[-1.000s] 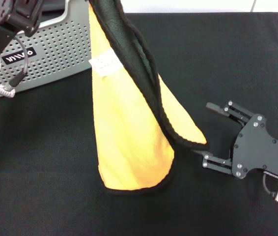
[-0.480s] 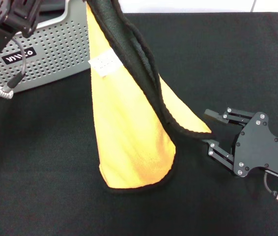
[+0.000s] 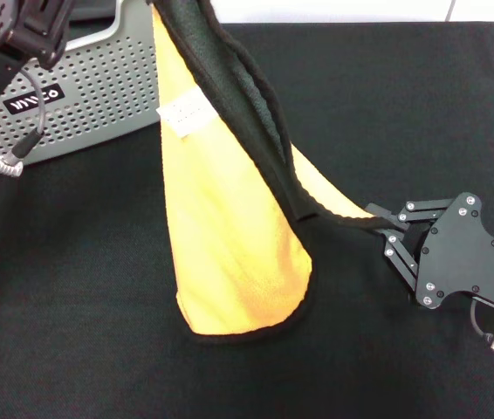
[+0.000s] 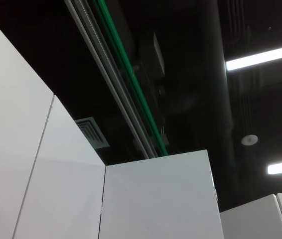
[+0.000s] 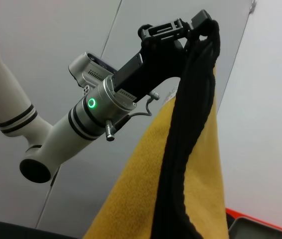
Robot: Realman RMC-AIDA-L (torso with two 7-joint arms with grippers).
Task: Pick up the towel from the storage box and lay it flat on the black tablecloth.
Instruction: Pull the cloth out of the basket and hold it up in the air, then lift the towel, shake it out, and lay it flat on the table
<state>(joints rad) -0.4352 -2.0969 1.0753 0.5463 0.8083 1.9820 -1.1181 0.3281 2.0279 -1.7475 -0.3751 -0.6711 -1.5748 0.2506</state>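
left claw (image 5: 201, 27): raised high on its arm, clamped on the top of the towel (image 3: 229, 236); seen from the right wrist view.
towel: hangs in a long cone, yellow-orange side out, dark side folded along the edge, white tag near the top, bottom hem down at the black tablecloth (image 3: 81, 332).
right claw (image 3: 385, 230): low over the cloth, arm reaching in from the right, fingers closing on the towel's trailing corner.
storage box (image 3: 99, 96): back left on the tablecloth, behind the towel.
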